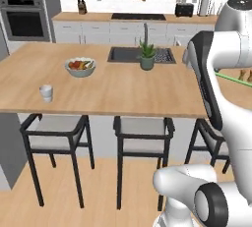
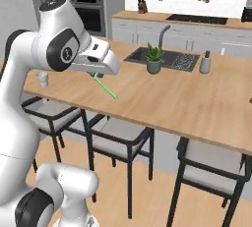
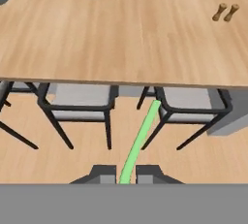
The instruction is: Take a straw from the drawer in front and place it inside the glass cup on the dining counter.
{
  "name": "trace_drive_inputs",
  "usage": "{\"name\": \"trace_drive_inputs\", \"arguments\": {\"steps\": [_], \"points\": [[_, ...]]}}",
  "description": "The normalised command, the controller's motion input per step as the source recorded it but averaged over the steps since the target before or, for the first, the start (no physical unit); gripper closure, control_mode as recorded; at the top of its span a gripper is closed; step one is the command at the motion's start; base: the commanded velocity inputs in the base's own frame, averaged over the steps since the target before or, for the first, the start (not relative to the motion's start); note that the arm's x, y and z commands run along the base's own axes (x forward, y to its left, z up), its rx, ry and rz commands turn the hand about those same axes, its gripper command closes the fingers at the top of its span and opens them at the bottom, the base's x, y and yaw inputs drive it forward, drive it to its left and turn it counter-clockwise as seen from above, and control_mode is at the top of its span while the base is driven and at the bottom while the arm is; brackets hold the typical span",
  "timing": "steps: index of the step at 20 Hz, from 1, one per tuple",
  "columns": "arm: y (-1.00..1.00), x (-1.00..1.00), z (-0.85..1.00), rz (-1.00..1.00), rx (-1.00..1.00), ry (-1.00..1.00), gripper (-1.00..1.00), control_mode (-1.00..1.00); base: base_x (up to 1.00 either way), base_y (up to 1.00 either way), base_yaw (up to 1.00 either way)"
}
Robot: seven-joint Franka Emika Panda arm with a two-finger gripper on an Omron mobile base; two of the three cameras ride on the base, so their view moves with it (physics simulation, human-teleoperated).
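Hand view: the fingers (image 3: 126, 173) are pinched tight on the lower end of the straw (image 3: 140, 140), which runs up and away from between them, its free tip ending just short of the near edge of the bench (image 3: 121, 43). So the pick-up looks done: the straw is out of the drawer and carried in the air, over the floor and the stools (image 3: 77, 103) that stand beyond the fingers.

Left to do, as I judge it: carry the straw across to the glass cup (image 1: 46, 92) and lower it in. In the left base view the cup stands on the bench near its front edge, well apart from the fingers and far to their left; the fruit bowl (image 1: 80, 67) sits beyond it. The cup holds no straw yet. In the right base view the straw (image 2: 105, 87) slants down from the hand in front of the bench.
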Motion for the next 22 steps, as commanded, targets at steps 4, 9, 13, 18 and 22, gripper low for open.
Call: {"name": "trace_drive_inputs", "arguments": {"steps": [4,9,13,18,22], "points": [[0.00,0.00,0.00,0.00,0.00,0.00,1.00,1.00,0.15,1.00,-0.33],[0.00,0.00,0.00,0.00,0.00,0.00,1.00,1.00,0.09,1.00,-0.32],[0.00,0.00,0.00,0.00,0.00,0.00,1.00,1.00,0.04,1.00,-0.30],[0.00,0.00,0.00,0.00,0.00,0.00,1.00,1.00,0.05,1.00,-0.28],[0.00,0.00,0.00,0.00,0.00,0.00,1.00,1.00,0.11,1.00,-0.26]]}}
